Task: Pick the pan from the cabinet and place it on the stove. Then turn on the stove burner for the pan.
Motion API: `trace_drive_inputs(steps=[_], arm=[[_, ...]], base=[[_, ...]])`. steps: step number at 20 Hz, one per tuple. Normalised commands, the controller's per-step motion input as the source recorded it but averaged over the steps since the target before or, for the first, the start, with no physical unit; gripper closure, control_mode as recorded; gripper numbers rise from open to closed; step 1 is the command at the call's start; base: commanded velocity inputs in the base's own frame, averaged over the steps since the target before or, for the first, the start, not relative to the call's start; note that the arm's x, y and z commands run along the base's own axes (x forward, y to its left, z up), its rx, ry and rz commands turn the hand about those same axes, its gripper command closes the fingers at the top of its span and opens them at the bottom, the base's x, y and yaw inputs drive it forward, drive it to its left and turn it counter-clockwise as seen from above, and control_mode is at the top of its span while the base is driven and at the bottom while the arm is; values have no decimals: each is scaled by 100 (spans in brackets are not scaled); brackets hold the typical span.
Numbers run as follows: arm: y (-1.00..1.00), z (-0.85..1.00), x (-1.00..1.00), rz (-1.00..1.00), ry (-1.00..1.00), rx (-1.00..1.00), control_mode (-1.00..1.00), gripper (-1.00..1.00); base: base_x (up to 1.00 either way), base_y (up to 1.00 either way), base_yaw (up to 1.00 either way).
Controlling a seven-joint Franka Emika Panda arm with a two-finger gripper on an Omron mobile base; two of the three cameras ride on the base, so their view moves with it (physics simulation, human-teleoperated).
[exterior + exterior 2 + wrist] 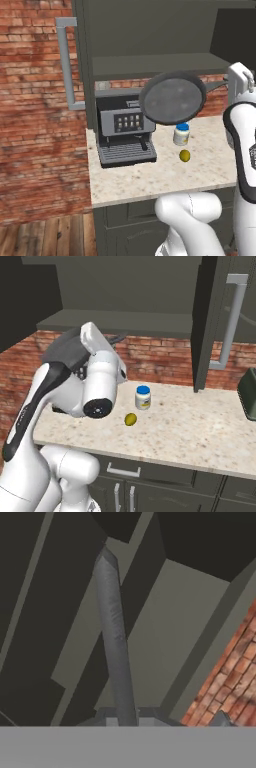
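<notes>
Pan [173,98] hangs in the air on my screen, tilted so its flat round face looks toward the left base camera, in front of the open cabinet [150,35] and above the counter [150,175], with my gripper [125,724] pinched tight on the end of its long handle [114,642]; the arm is raised high, its hand at shelf level. Below it I have the coffee machine's right side and the blue-lidded jar, and the open cabinet door [212,321] stands out to one side. I count one pan, one blue-lidded jar [143,397], one small yellow-green fruit [130,419] and one coffee machine.
</notes>
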Motion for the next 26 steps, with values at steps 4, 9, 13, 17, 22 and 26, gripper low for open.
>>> trace_drive_inputs(steps=[4,9,13,17,22,26], arm=[[2,-1,-46,-1,0,0,-100,100],[0,0,0,0,0,0,-100,100],[0,0,-6,0,-1,0,-100,100],[0,-6,-26,0,-6,0,-100,100],[0,-11,-34,0,-1,0,-100,100],[0,-17,-35,0,-1,0,-100,100]], base=[[0,0,0],[0,0,0],[0,0,0],[0,0,0],[0,0,0],[0,0,0]])
